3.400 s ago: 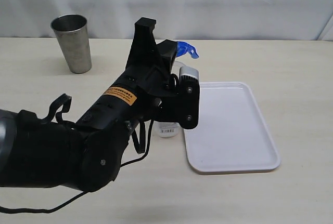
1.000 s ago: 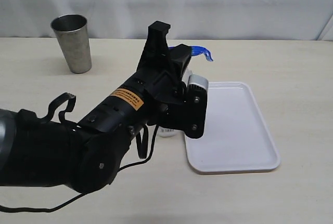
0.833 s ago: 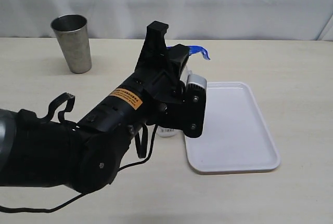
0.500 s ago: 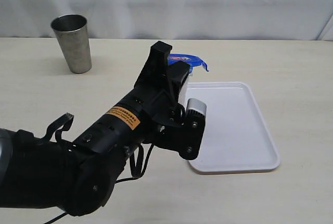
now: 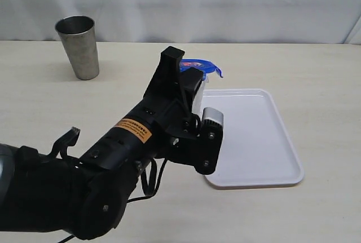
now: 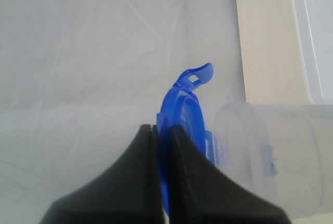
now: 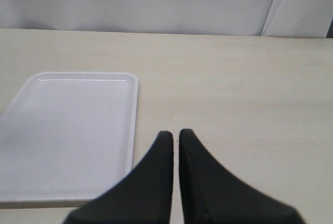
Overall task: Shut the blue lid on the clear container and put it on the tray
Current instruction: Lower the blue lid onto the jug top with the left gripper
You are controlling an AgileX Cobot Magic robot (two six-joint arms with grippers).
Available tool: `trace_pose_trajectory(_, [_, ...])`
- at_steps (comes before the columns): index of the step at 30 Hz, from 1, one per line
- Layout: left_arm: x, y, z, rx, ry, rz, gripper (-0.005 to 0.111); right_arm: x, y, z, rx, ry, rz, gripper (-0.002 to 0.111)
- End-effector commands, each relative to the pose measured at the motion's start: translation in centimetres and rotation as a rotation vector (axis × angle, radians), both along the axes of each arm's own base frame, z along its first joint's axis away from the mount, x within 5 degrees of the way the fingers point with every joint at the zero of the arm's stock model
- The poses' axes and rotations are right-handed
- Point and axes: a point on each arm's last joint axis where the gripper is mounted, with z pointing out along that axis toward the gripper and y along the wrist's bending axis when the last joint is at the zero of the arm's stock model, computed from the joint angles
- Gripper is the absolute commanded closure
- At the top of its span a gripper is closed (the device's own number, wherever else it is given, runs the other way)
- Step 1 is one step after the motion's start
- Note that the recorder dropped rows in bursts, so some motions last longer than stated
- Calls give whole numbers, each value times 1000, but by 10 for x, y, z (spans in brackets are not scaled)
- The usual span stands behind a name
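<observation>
The left gripper (image 6: 160, 128) is seen closed on the edge of a small bright blue plastic lid (image 6: 182, 107). The lid is held at the mouth of a tall, clear plastic container (image 6: 270, 156), with one flap sticking out. The container appears empty, and its base is hidden behind the black left arm. A flat white rectangular tray (image 5: 256, 141) is set close by on the pale worktop (image 5: 316, 68). The right gripper (image 7: 175, 133) is shut on nothing and held above the worktop near the tray. A grey metal cup (image 5: 79, 45) is placed well apart, at the far left.
</observation>
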Motion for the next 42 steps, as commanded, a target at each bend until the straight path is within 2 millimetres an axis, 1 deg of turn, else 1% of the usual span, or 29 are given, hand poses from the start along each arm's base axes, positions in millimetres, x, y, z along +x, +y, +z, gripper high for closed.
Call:
trace_pose_trajectory(1, [1, 4, 2, -17, 6, 37, 107, 0, 0, 0, 0, -5, 2, 104])
trace_pose_trajectory(8, [-5, -1, 1, -14, 12, 17, 107, 0, 0, 0, 0, -5, 2, 104])
trace_pose_trajectory(16, [-3, 4, -2, -12, 52, 70, 107, 0, 0, 0, 0, -5, 2, 104])
trace_pose_trajectory(33, [-6, 1, -10, 25, 134, 33, 107, 0, 0, 0, 0, -5, 2, 104])
trace_pose_trajectory(42, [-5, 4, -11, 12, 156, 66, 107, 0, 0, 0, 0, -5, 2, 104])
